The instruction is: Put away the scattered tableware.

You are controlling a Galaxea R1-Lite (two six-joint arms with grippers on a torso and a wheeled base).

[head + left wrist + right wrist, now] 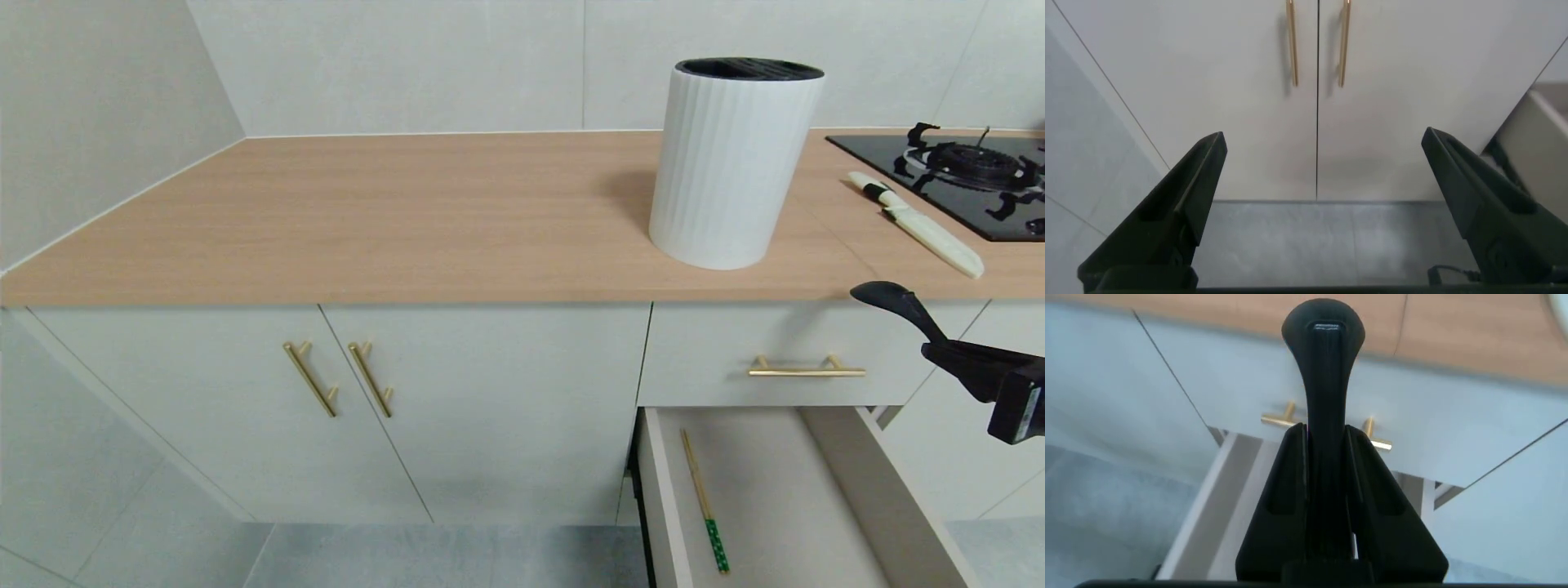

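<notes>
My right gripper (pixel 947 349) is shut on a black spoon (pixel 891 300), held in front of the counter edge and above the open drawer (pixel 658 490). In the right wrist view the spoon (pixel 1321 351) sticks out straight between the fingers (pixel 1282 469) of the right gripper (pixel 1325 449). A pair of wooden chopsticks (pixel 703 498) with green ends lies in the drawer along its left side. A cream knife (pixel 918 224) with a black band lies on the counter beside the stove. My left gripper (pixel 1323 188) is open, low down and facing the cabinet doors.
A tall white ribbed holder (pixel 729 163) with a black slotted top stands on the wooden counter (pixel 367 220). A black gas stove (pixel 971 175) is at the far right. A shut drawer with a gold handle (pixel 807 371) sits above the open one. Two gold door handles (pixel 1316 41) are on the cabinet doors.
</notes>
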